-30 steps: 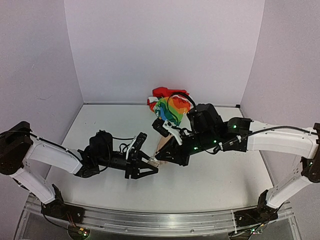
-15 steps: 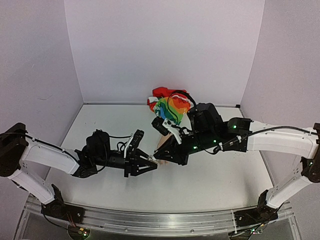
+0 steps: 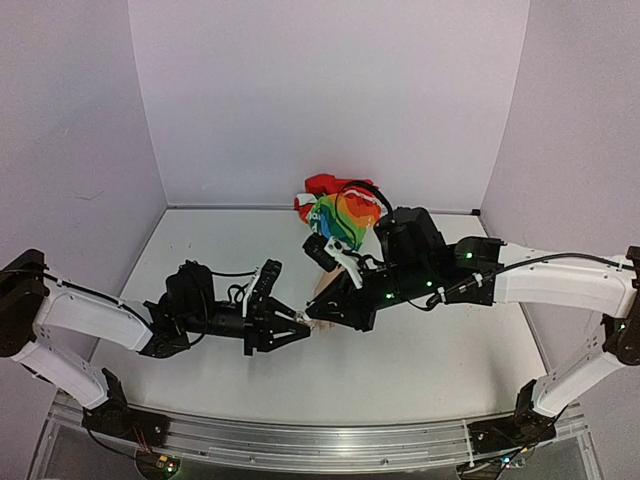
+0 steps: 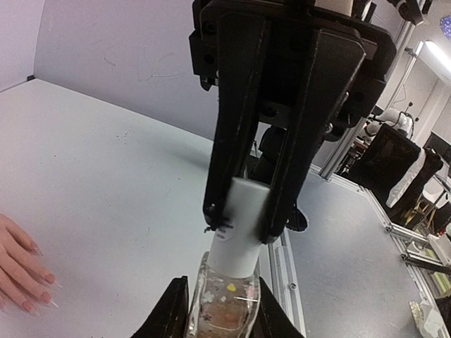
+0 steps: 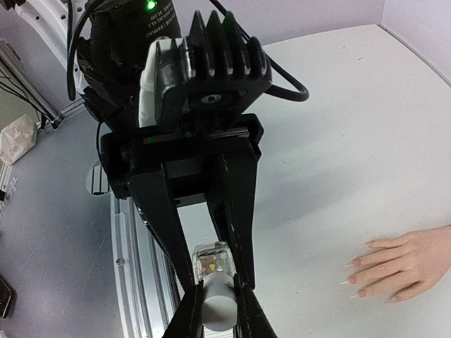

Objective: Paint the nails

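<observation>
A small clear bottle [image 4: 222,310] with flecks inside sits between the fingers of my left gripper [image 4: 222,299], which is shut on it. My right gripper [image 5: 215,304] is shut on the bottle's white cap [image 5: 217,310], which is seated on the bottle's neck. In the top view the two grippers meet tip to tip, the left [image 3: 297,328] and the right [image 3: 321,319]. The pale fake hand [image 5: 405,262] lies flat on the table just beyond them. Its nails [image 5: 355,263] look pinkish. Its rainbow sleeve [image 3: 343,216] lies behind the right arm.
A red object [image 3: 328,184] lies behind the sleeve against the back wall. Lilac walls close in the white table [image 3: 200,250] on three sides. An aluminium rail [image 3: 300,440] runs along the near edge.
My left arm has drawn back and down slightly, and its gripper tip has risen a little towards the right gripper. The right arm and the fake hand have not moved.
</observation>
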Robot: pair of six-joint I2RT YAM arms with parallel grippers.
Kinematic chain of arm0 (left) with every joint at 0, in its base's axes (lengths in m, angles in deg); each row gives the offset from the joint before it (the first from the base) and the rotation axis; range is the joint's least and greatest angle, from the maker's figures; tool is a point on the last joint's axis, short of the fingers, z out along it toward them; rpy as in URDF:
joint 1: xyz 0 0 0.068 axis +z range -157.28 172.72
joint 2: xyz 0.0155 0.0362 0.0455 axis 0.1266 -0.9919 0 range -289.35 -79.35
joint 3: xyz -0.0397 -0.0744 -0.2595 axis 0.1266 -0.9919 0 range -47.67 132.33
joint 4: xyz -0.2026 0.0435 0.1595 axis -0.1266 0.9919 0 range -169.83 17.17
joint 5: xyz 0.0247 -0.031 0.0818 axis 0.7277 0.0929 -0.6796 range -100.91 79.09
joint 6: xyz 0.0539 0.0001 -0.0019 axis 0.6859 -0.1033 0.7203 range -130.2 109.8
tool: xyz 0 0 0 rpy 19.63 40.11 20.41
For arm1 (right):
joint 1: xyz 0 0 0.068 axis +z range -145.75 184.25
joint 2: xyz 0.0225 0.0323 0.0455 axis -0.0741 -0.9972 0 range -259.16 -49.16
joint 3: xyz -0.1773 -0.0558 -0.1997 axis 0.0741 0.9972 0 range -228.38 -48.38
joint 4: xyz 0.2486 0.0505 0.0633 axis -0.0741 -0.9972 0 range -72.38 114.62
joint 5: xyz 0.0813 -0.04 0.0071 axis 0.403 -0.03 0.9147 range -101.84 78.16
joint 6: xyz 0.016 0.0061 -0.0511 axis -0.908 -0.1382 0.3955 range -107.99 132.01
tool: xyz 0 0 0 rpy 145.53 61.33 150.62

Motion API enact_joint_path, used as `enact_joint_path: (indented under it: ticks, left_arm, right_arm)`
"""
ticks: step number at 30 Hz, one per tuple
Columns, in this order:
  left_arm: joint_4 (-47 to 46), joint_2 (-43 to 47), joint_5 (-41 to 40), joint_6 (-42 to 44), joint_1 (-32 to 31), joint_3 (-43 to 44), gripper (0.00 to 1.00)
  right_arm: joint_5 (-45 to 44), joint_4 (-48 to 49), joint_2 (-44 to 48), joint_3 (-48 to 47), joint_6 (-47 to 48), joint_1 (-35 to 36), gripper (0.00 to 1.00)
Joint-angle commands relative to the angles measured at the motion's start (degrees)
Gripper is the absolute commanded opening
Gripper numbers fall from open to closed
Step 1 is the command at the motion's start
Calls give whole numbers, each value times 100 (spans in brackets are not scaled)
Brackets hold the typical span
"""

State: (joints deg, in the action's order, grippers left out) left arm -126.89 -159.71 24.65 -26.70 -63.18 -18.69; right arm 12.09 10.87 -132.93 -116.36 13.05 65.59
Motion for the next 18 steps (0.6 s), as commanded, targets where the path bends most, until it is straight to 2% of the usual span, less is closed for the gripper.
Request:
enact_joint_path:
  ticks: [1, 4, 5, 6, 7, 9, 10, 11, 12, 16, 18]
  left_arm:
    - [-277, 218, 75, -9, -44, 96, 20]
    - [-213, 237, -165, 105, -60, 121, 9]
    - [-176, 283, -377, 183, -81, 110, 8]
    - [-97, 353, -654, 294, -118, 97, 5]
    - [30, 460, -989, 460, -217, 102, 1]
    - [384, 610, -1777, 892, -411, 148, 0]
    - [465, 651, -2122, 1087, -470, 158, 0]
    - [477, 673, -2448, 1214, -520, 160, 0]
    - [435, 680, -2736, 1327, -562, 153, 0]
    - [118, 604, -4051, 1624, -711, 139, 0]
    - [-152, 518, -4733, 1852, -794, 132, 0]
  right_arm:
    - [-214, 187, 116, 35, -27, -17, 0]
    - [-298, 184, 72, -17, -117, -14, 1]
    - [-407, 187, 63, -15, -272, -13, 4]
    - [-604, 193, 60, -8, -432, -16, 12]
    - [-904, 205, 66, -4, -586, -15, 29]
    - [-1255, 242, 75, -5, -981, -15, 58]
    - [-1405, 273, 68, -8, -1217, -16, 77]
    - [-1616, 283, 54, -33, -1457, -17, 90]
    - [-1838, 285, 41, -69, -1682, -17, 97]
    - [-3289, 213, 172, -172, -2622, -14, 98]
    - [-3493, 311, 286, -105, -2725, -26, 98]
